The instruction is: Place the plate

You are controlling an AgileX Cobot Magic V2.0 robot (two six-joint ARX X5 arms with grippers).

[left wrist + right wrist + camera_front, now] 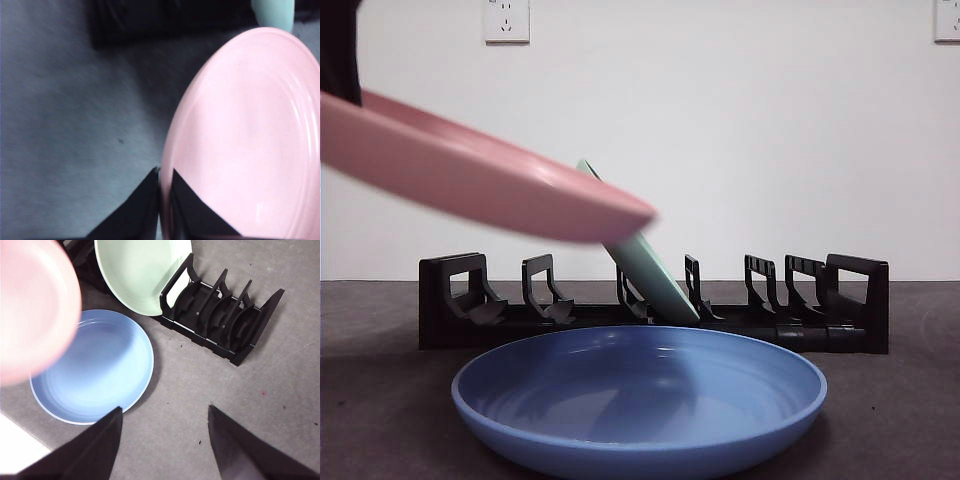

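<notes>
A pink plate [470, 172] hangs tilted in the air above the table, blurred, entering from the left in the front view. My left gripper [165, 176] is shut on the rim of the pink plate [250, 140]. Behind it stands the black plate rack [650, 305] with a pale green plate [645, 260] leaning in one of its middle slots. A blue plate [640, 395] lies flat on the table in front of the rack. My right gripper [162, 415] is open, high above the table, holding nothing; it sees the pink plate [32, 310], the blue plate [95, 370], the green plate [140, 272] and the rack [222, 320].
The table [900, 400] is dark grey, with a white wall and sockets behind. The rack has open slots on both sides of the green plate.
</notes>
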